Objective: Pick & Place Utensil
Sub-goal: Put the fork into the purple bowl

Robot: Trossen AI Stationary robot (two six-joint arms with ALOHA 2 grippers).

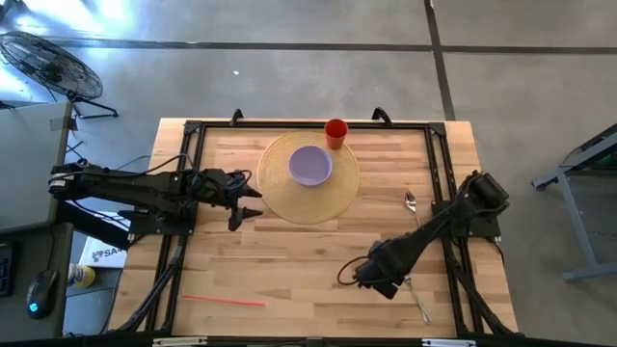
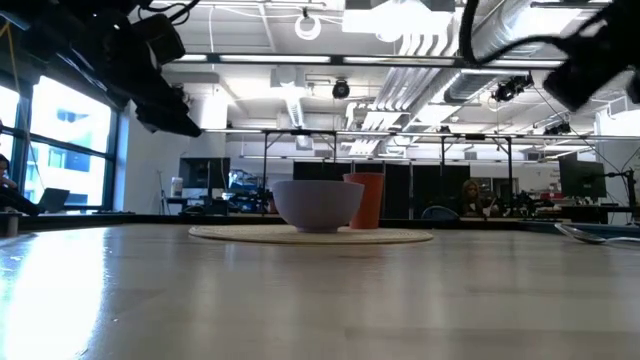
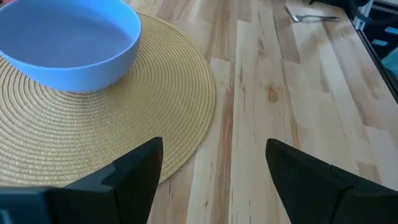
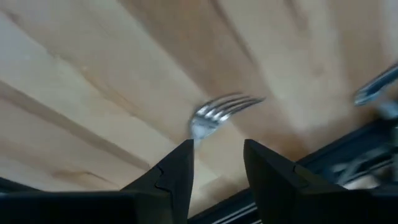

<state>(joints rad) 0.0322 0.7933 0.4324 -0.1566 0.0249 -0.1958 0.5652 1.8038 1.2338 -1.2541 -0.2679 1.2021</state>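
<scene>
A silver fork (image 1: 419, 301) lies flat on the wooden table near its near right corner. In the right wrist view its tines (image 4: 221, 109) show just past my right gripper (image 4: 217, 146), which hangs low over the fork's head end (image 1: 388, 280) with a narrow gap between its fingers. A second utensil, a spoon (image 1: 412, 204), lies by the right rail. My left gripper (image 1: 249, 204) is open and hovers at the left edge of the round woven placemat (image 1: 289, 198). My right gripper comes at the fork from above, and the fork's neck (image 4: 196, 129) runs in beside one finger (image 4: 177, 165). That finger does not touch the fork. The fork lies on the table.
A lilac bowl (image 1: 310, 165) sits on the placemat, with an orange cup (image 1: 335, 132) at the mat's far edge. A red straw (image 1: 224, 301) lies near the table's near left edge. Black rails (image 1: 439, 183) frame the table. Bare wood lies between the mat and the near edge.
</scene>
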